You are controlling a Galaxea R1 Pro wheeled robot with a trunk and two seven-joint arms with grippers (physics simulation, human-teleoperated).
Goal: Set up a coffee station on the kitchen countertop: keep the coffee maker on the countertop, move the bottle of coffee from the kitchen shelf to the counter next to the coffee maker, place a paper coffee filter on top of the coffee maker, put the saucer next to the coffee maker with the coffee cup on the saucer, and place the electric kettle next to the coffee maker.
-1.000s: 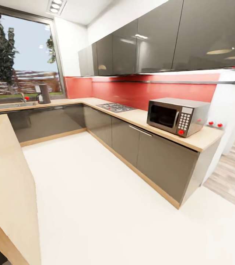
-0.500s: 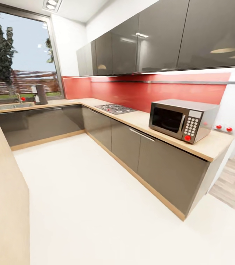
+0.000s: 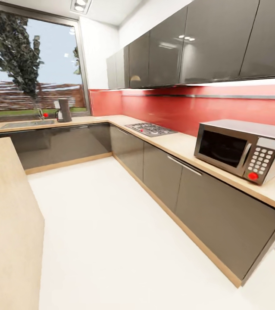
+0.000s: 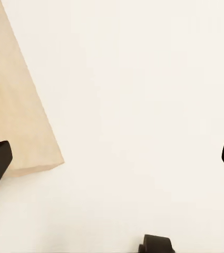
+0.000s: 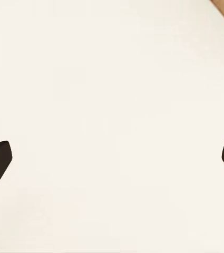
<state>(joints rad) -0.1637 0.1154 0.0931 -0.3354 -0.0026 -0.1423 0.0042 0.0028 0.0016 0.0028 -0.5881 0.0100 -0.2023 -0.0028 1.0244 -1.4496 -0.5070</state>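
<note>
Head view, coffee maker [image 3: 63, 110] far off on kitchen countertop [image 3: 176, 144], both hands [image 4: 112, 158] [image 5: 112, 158] spread wide, empty.

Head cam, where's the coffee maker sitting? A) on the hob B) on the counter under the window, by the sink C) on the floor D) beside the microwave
B: the coffee maker stands on the kitchen countertop under the window, beside the sink, far from the microwave.
</note>
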